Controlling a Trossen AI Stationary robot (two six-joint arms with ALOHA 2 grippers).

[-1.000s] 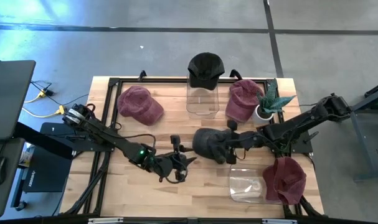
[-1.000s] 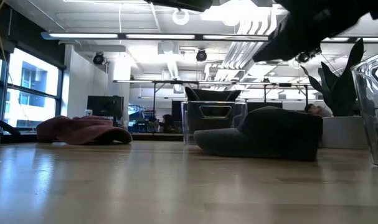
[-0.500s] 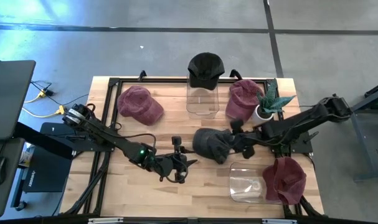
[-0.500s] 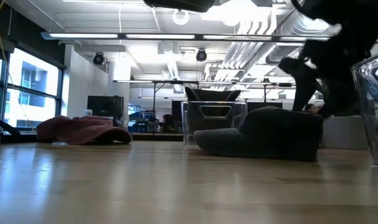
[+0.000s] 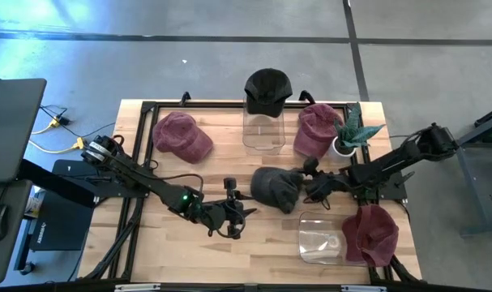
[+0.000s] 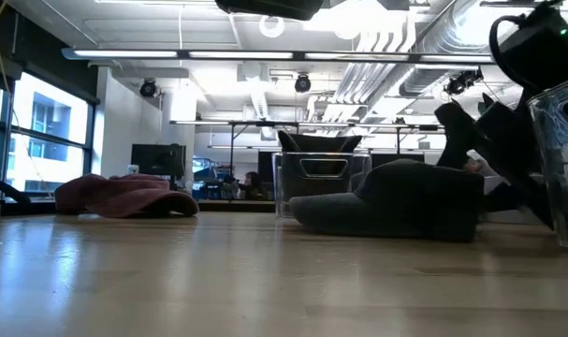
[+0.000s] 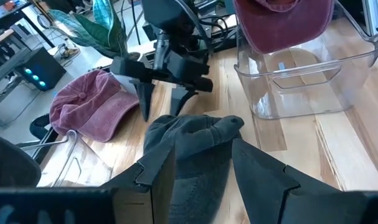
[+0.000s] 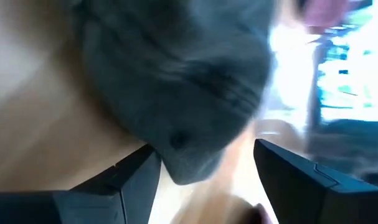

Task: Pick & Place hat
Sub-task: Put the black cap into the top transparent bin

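My right pincer (image 5: 309, 180) is gaping, empty, just beside the dark hat (image 5: 275, 188) lying on the counter (image 5: 254, 243); approach apparently done, grasp pending.

Your right gripper (image 5: 309, 182) reached in from the table's right side, arm stretched low, fingers spread wide apart. Your left gripper (image 5: 234, 212) waited near the front-centre, arm angled across, fingers partly parted.

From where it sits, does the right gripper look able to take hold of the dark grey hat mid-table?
Probably yes: the right gripper is open right beside the dark grey hat, with nothing between them.
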